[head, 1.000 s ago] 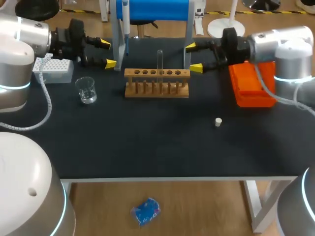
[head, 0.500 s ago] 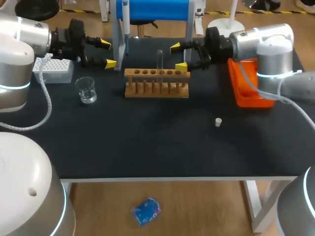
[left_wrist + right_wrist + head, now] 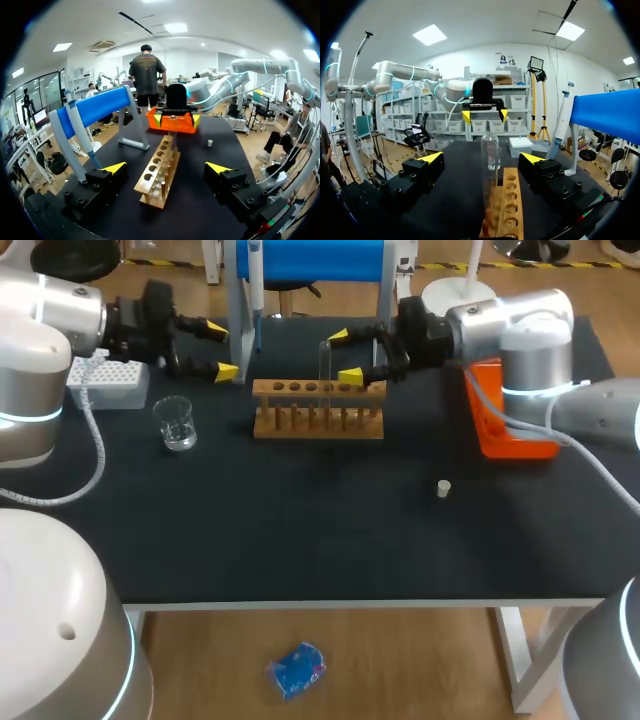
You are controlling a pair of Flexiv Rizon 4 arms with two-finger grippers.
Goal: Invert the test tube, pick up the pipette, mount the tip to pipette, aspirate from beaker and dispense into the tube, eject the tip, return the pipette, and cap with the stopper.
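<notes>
**Well, tube upright in the rack, both grippers wide open**

The test tube (image 3: 324,370) stood w/ its long axis vertical, about mid-way along the wooden rack (image 3: 318,412), most of its length sticking up above the top bar. Couldn't tell for sure which end was up. The rack ran side to side across the far part of the dark table (image 3: 330,530).

The right gripper (image 3: 344,356) was level w/ the tube's upper half, coming in from the right. Fingers spread wide, holding nothing. From the right wrist view the tube sat just ahead of the gap btwn the two yellow tips, touching neither.

The left gripper (image 3: 220,350) hung near the rack's left end, also spread wide and holding nothing, pointed along the rack toward the other arm.

Round about: the pipette (image 3: 255,280) hung on the blue stand (image 3: 310,258) behind the rack, one stand leg close to each gripper. The beaker (image 3: 176,424) stood left of the rack, the tip box (image 3: 108,380) behind it by the left arm. The orange bin (image 3: 510,418) lay under the right arm. The small white stopper (image 3: 443,487) sat alone on the table, well apart from the rack, toward the front right.
</notes>
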